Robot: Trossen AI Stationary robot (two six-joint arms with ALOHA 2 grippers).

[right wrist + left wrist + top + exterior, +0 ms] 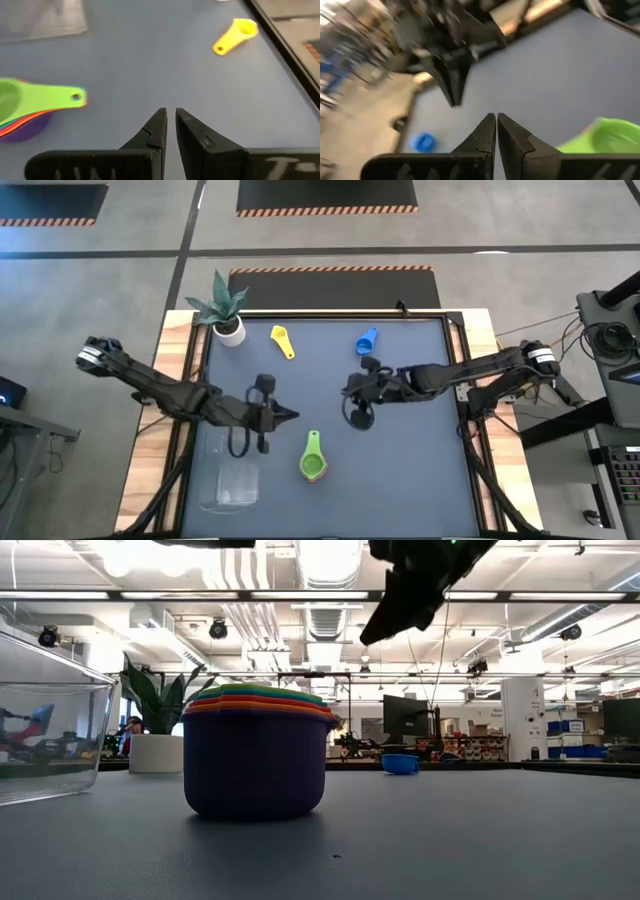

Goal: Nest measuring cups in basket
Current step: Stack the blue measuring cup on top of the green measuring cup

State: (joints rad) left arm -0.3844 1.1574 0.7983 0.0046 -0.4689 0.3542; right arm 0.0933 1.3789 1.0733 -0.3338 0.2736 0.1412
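Note:
A nested stack of measuring cups (255,755), purple at the bottom and green (313,460) on top, stands on its base on the dark table, near the middle. A yellow cup (283,341) and a blue cup (366,341) lie apart from it, toward the far edge. The clear basket (230,476) stands near the left front. My left gripper (292,415) hangs shut above the table, just left of the stack. My right gripper (346,389) hangs above the middle, its fingers nearly together with nothing between them. Neither touches a cup.
A small white pot with a spiky green plant (227,315) stands at the table's far left corner. A raised rim (455,370) runs along the table's right side. Bare table surface lies right of the stack.

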